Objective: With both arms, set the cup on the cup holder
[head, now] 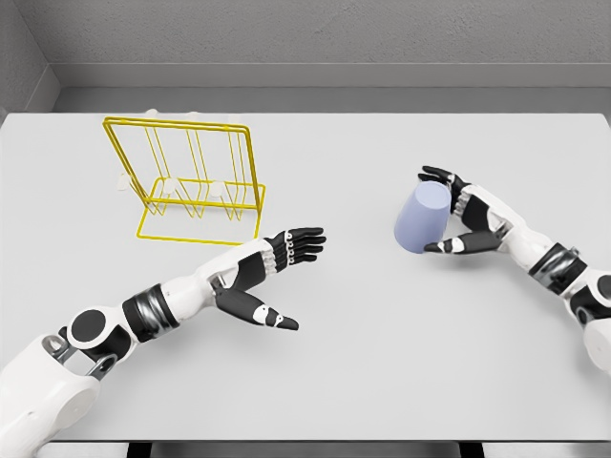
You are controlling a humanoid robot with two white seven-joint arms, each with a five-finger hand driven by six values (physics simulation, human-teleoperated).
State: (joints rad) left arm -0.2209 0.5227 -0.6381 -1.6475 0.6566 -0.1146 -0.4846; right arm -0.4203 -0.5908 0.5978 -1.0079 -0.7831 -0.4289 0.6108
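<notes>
Start at the far left of the flat white table [382,382], where your yellow wire cup holder [196,181] stands upright toward the back, its thin vertical prongs rising from a rectangular base frame. Take that rack as your landmark. It looks unoccupied, so the placing step is not yet done.

Just in front of the rack and slightly to its right, your left hand [272,272] hovers over the table with fingers extended and thumb spread away, grasping nothing. Its palm faces toward the right, which reads as a receiving pose: it sits between the rack and the cup, the natural spot for a handover, since this arm is the one nearer the prongs.

Well to the right of the rack you have the pale lavender tapered cup [423,218], tilted with its narrower end up and leaning toward the right. Whether its lower edge touches the table or is just above it, you cannot tell.

Your right hand [462,218] is open around the cup from its right side, fingers extended behind the cup and thumb low by the wall. That side approach leaves the cup's left face bare, likely so that your left hand has a free surface to take.
</notes>
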